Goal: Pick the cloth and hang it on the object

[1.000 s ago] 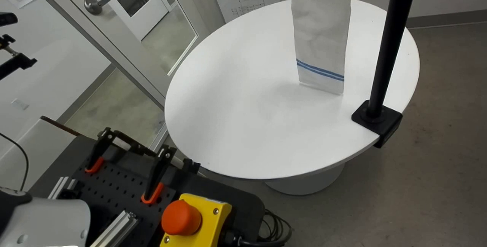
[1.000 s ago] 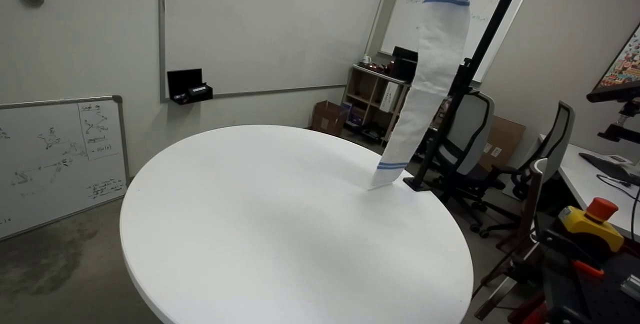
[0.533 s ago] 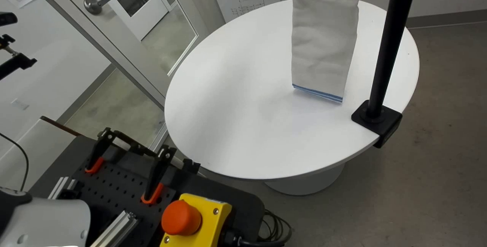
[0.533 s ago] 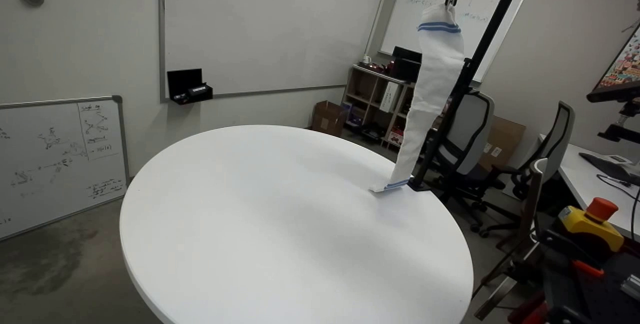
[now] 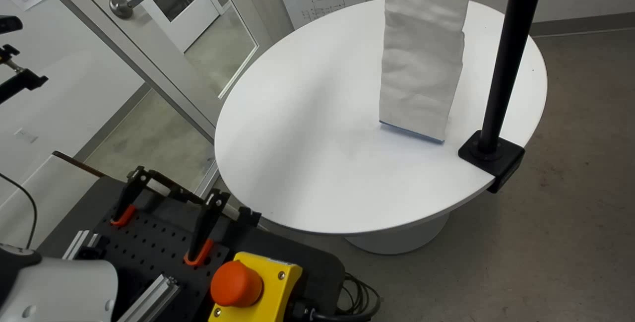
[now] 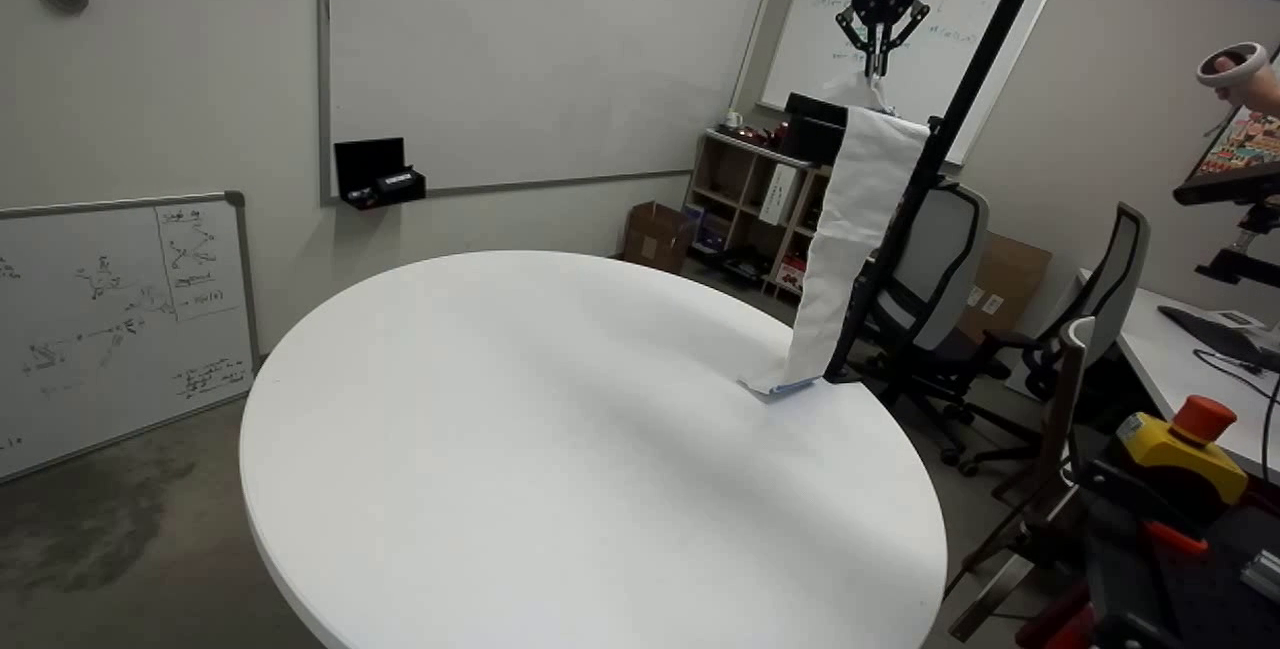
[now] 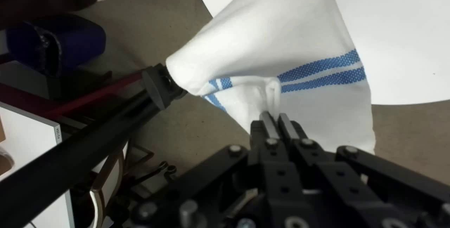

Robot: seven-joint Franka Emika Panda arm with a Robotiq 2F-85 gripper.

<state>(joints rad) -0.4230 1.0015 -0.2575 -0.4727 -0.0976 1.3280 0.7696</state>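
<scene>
black two-finger gripper (image 6: 876,74): pinching the top end of the long white blue-striped cloth (image 6: 850,229), def lower than half a sec ago | cloth: right by the cylindrical black pole (image 5: 511,54), now creased straight across just under the grip | bottom end: bent over at the round white table (image 6: 560,429), stripes there down to a sliver

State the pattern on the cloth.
The cloth is white with paired blue stripes; the wrist view shows them best.
</scene>
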